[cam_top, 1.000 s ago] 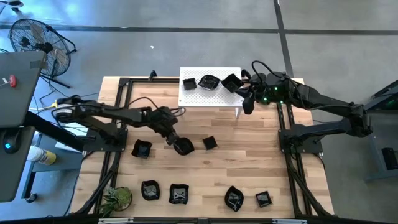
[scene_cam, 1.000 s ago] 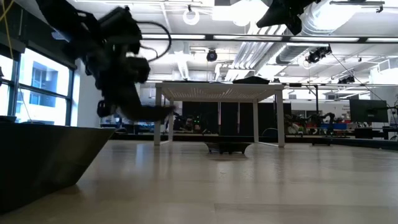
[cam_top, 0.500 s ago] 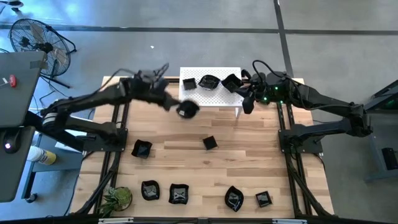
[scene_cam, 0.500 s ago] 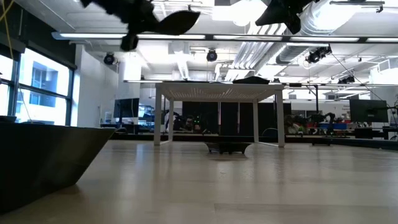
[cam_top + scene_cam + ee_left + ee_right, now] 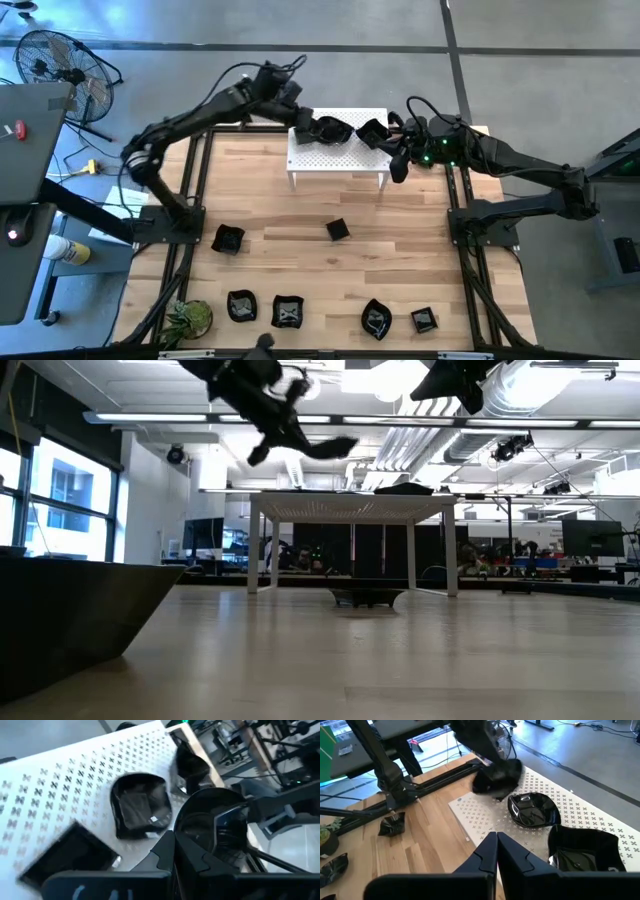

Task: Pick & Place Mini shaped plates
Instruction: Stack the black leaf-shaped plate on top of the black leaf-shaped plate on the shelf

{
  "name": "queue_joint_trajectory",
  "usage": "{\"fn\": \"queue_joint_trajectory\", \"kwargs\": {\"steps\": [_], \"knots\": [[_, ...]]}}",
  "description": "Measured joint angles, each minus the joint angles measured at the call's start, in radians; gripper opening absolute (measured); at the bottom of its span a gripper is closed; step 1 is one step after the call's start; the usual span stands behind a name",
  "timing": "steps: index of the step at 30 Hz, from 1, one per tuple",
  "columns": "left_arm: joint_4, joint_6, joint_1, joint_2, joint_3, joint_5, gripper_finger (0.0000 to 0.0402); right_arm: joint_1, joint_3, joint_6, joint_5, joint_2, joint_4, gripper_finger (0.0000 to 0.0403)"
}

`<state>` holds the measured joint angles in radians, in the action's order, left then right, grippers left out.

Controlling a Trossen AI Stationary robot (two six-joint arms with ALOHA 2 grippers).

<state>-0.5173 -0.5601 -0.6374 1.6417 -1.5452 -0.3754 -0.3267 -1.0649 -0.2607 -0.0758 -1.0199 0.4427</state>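
A pale wooden table (image 5: 330, 265) framed by black rails stands on a grey concrete floor, with a floor fan (image 5: 60, 65) off its far left corner and a small green plant (image 5: 188, 318) at its near left edge. At the table's far edge sits the white perforated stand (image 5: 340, 155), carrying a square plate (image 5: 70, 855), a leaf-like plate (image 5: 338, 131) and another plate (image 5: 372, 133). The left gripper (image 5: 308, 128) hangs above the stand's left part, clenched on a round black plate (image 5: 215, 827) gripped by its rim. The right gripper (image 5: 397, 160) waits by the stand's right end, its fingers pressed together and holding nothing. Six more mini plates lie on the wood: one (image 5: 338, 229) mid-table, one (image 5: 228, 239) to the left, four (image 5: 288, 311) along the near edge. Across the table the low view shows an open hall with ceiling ducts and strip lights.
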Motion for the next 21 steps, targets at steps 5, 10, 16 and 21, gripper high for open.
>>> {"fn": "queue_joint_trajectory", "kwargs": {"steps": [5, 10, 16, 21], "knots": [[0.038, 0.009, 0.003, 0.096, -0.038, 0.032, 0.0000, 0.000, 0.000, 0.000, 0.000, 0.000, 0.000, 0.0005], [0.057, -0.009, 0.002, 0.141, -0.039, 0.073, 0.0000, 0.000, 0.000, 0.000, 0.000, 0.000, 0.000, 0.0005], [0.073, -0.010, 0.002, 0.165, -0.039, 0.097, 0.0000, 0.000, 0.000, 0.000, 0.000, 0.000, 0.000, 0.0003], [0.075, -0.012, 0.002, 0.170, -0.039, 0.119, 0.0002, 0.000, 0.000, 0.000, 0.000, 0.000, 0.000, 0.0006]]}}
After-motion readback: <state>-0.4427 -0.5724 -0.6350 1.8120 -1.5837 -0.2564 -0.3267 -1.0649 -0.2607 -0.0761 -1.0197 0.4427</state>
